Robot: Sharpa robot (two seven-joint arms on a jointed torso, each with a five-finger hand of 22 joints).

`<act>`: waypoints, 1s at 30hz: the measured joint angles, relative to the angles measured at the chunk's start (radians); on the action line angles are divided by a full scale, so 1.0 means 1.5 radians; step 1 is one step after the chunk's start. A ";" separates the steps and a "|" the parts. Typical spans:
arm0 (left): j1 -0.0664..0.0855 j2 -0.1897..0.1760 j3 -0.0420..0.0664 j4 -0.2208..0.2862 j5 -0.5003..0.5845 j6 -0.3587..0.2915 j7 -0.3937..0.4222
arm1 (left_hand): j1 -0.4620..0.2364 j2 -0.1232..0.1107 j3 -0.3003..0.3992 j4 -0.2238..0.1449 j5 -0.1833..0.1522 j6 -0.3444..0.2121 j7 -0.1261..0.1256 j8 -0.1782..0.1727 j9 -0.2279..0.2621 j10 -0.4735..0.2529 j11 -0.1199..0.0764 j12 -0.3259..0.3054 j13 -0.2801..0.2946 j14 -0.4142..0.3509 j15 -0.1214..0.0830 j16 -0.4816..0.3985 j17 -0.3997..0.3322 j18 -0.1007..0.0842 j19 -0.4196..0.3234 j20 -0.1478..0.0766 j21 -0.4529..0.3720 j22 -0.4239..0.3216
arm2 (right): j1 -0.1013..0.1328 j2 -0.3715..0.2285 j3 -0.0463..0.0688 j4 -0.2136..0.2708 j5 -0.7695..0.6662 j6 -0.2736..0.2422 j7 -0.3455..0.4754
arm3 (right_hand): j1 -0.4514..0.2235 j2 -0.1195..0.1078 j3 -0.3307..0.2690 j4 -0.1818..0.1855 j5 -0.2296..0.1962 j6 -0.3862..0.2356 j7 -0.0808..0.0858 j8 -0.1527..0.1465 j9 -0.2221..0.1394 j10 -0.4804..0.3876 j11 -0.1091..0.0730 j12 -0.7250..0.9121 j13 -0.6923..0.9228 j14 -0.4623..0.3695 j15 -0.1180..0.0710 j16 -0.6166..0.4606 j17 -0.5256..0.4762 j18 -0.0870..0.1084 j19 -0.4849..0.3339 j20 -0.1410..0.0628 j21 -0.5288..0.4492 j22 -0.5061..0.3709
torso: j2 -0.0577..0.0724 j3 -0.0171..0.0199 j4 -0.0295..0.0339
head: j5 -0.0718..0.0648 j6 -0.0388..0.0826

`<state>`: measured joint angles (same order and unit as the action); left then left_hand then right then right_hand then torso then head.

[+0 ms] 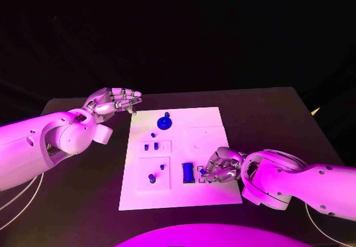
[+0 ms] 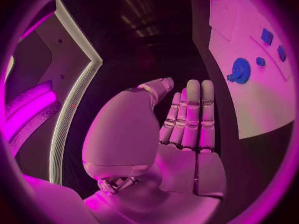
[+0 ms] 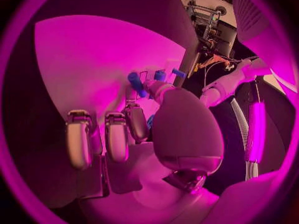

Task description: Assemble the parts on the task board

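The white task board (image 1: 211,128) lies in the middle of the black table. On it I see a blue round part (image 1: 164,122) near the far edge, two small blue parts (image 1: 150,147) in a recess, another small one (image 1: 151,178) nearer me, and an upright blue block (image 1: 188,172). My right hand (image 1: 219,166) hovers over the board's near right side, fingers curled, and pinches a small blue part (image 3: 150,120) between thumb and finger, right beside the block. My left hand (image 1: 116,100) hovers just off the board's far left corner, fingers stretched out, holding nothing (image 2: 187,129).
The left wrist view shows the board (image 2: 249,99) beside the hand with the round part (image 2: 240,70) on it. Bare black table (image 1: 260,110) surrounds the board on all sides. Cables hang at the table's near left edge.
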<state>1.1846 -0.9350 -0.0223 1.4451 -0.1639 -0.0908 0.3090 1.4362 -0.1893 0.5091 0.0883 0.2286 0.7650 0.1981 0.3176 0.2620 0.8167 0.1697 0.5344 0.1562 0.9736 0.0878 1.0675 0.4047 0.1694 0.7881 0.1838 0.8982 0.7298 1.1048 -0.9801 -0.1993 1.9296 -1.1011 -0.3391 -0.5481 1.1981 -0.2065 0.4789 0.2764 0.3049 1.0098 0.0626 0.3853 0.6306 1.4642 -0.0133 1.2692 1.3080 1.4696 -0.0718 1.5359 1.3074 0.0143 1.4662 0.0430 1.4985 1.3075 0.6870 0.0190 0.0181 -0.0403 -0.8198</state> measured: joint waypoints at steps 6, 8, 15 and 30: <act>0.000 0.000 0.000 0.000 0.000 0.001 -0.001 | 0.000 0.000 0.000 0.000 0.000 0.000 0.000 0.000 0.000 0.000 0.000 0.000 0.000 0.000 0.000 0.000 0.000 0.000 0.000 0.000 0.000 0.000 | 0.000 0.005 0.000 -0.001 0.002 -0.006 0.000 | -0.033 0.000 -0.006 0.006 -0.035 0.005 -0.001 -0.002 0.000 0.000 0.000 0.002 0.000 0.000 0.000 0.000 0.000 0.000 0.000 0.000 0.000 0.000 | 0.000 0.0003 -0.0001 | 0.000 0.000; 0.000 0.000 0.000 0.000 0.000 0.001 -0.001 | 0.000 0.000 0.000 0.000 0.000 0.000 0.000 0.000 0.000 0.000 0.000 0.000 0.000 0.000 0.000 0.000 0.000 0.000 0.000 0.000 0.000 0.000 | 0.000 0.007 0.000 -0.001 0.002 -0.008 -0.001 | -0.045 0.002 -0.008 0.008 -0.043 0.007 0.000 -0.002 0.001 0.000 0.000 0.002 0.000 0.000 0.000 0.000 0.000 0.000 0.000 0.000 0.000 0.000 | 0.000 0.0002 -0.0001 | 0.000 0.001; 0.000 0.000 0.000 0.000 0.000 0.002 -0.002 | -0.003 0.003 0.000 0.000 0.000 0.000 0.000 0.003 0.000 0.000 0.000 0.000 0.000 0.000 0.000 0.000 -0.001 0.000 0.000 0.000 0.000 0.000 | 0.000 0.010 0.000 -0.003 0.002 -0.014 -0.002 | -0.065 0.004 -0.014 0.008 -0.051 0.009 0.001 -0.004 0.002 0.000 0.000 0.004 0.000 0.000 0.000 0.000 0.000 0.000 0.000 0.000 0.000 0.000 | 0.000 -0.0001 0.0001 | 0.001 0.000; 0.000 -0.001 0.000 0.000 -0.001 0.003 -0.005 | -0.003 0.003 0.000 0.000 0.000 0.000 0.000 0.002 0.000 -0.005 0.000 0.002 -0.001 0.000 0.000 0.000 -0.001 0.000 0.000 0.000 0.000 -0.001 | 0.000 0.019 0.000 -0.014 0.002 -0.016 -0.003 | -0.118 0.001 -0.063 0.008 -0.013 0.009 0.001 -0.004 0.005 0.000 0.000 0.004 0.000 0.000 0.000 0.000 0.000 0.000 0.000 0.000 0.000 0.000 | 0.000 -0.0004 0.0004 | 0.004 -0.001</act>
<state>1.1846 -0.9371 -0.0223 1.4456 -0.1649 -0.0857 0.3013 1.4322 -0.1853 0.5091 0.0883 0.2286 0.7650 0.1981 0.3213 0.2622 0.8093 0.1698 0.5381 0.1554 0.9736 0.0878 1.0674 0.4039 0.1695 0.7881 0.1838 0.8982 0.7291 1.1044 -0.9520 -0.1992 1.9091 -1.0974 -0.3628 -0.5530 1.0211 -0.2053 0.3837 0.2884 0.2848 1.0230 0.0636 0.3791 0.6384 1.4642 -0.0132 1.2757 1.3076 1.4697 -0.0718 1.5359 1.3075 0.0143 1.4662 0.0430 1.4986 1.3073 0.6866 0.0183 0.0187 -0.0342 -0.8207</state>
